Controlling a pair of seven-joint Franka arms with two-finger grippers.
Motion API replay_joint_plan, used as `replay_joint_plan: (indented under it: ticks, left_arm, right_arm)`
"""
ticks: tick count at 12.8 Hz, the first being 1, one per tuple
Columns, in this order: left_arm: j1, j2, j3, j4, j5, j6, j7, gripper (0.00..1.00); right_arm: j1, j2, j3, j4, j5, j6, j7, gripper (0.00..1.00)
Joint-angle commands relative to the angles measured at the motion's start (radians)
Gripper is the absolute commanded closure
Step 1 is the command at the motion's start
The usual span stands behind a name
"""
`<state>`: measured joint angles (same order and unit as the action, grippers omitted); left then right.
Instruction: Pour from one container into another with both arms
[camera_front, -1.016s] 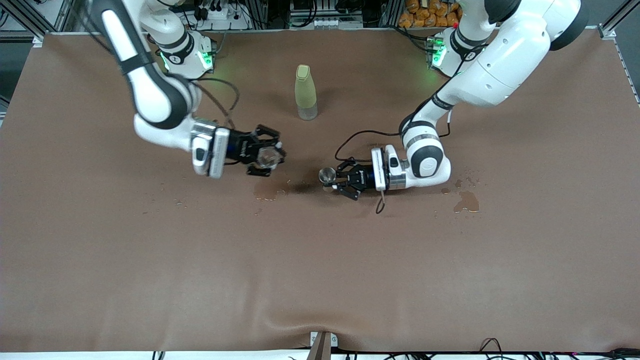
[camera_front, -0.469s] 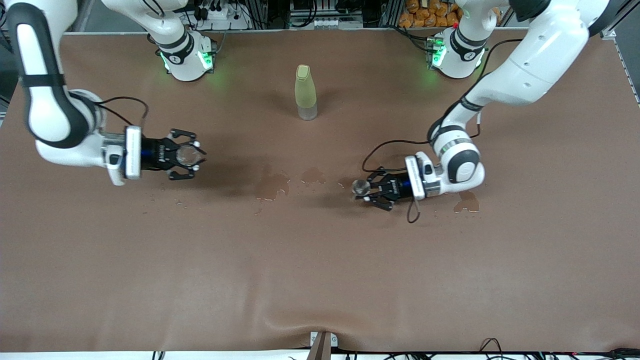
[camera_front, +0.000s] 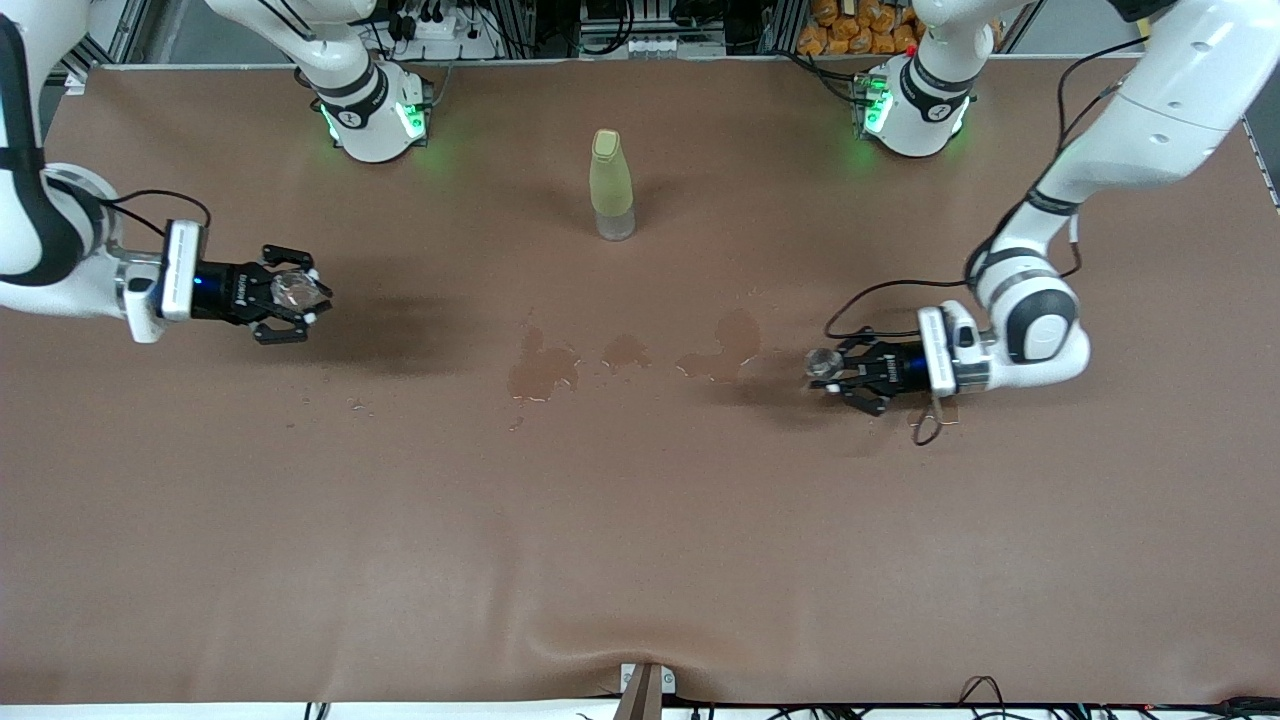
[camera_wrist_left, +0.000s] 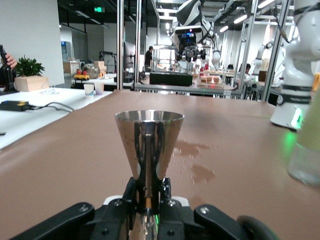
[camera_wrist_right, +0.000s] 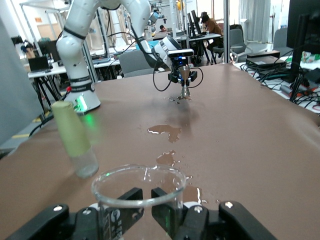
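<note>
Left gripper (camera_front: 822, 366) is clenched on a shiny metal cone-shaped cup (camera_wrist_left: 149, 142), held low toward the left arm's end of the table (camera_front: 640, 560); right gripper (camera_front: 300, 293) is clenched on a clear glass beaker (camera_wrist_right: 138, 192) toward the right arm's end. Both have been pulled well apart from the middle within the last second, so pouring is judged finished. Wet puddles (camera_front: 620, 355) are left on the matte brown surface between them. A frosted green bottle (camera_front: 611, 184) is stood upright, untouched.

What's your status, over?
Left gripper shut on metal cup. Right gripper shut on glass. Puddles mid-table, bottle upright.
</note>
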<state>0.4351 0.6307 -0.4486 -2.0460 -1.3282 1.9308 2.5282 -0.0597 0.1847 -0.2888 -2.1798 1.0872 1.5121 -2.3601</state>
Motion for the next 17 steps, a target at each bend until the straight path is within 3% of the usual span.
replay_joint_plan:
  ticks: [1, 7, 10, 17]
  left_arm:
    - [0.127, -0.011, -0.012, -0.017, 0.111, -0.045, -0.017, 1.0]
    - [0.335, 0.086, 0.002, 0.029, 0.365, -0.162, -0.023, 1.0]
    - [0.34, 0.122, 0.06, 0.094, 0.456, -0.211, -0.02, 1.0]
    - [0.335, 0.185, 0.073, 0.142, 0.429, -0.233, -0.02, 1.0]
  right_arm:
    - [-0.077, 0.057, 0.008, 0.047, -0.049, -0.081, -0.102, 1.0]
    - [-0.101, 0.223, 0.011, 0.063, -0.029, -0.101, -0.289, 1.0]
    - [-0.078, 0.34, 0.011, 0.095, 0.029, -0.096, -0.387, 1.0]
    - [-0.022, 0.512, 0.013, 0.167, 0.152, -0.084, -0.518, 1.0]
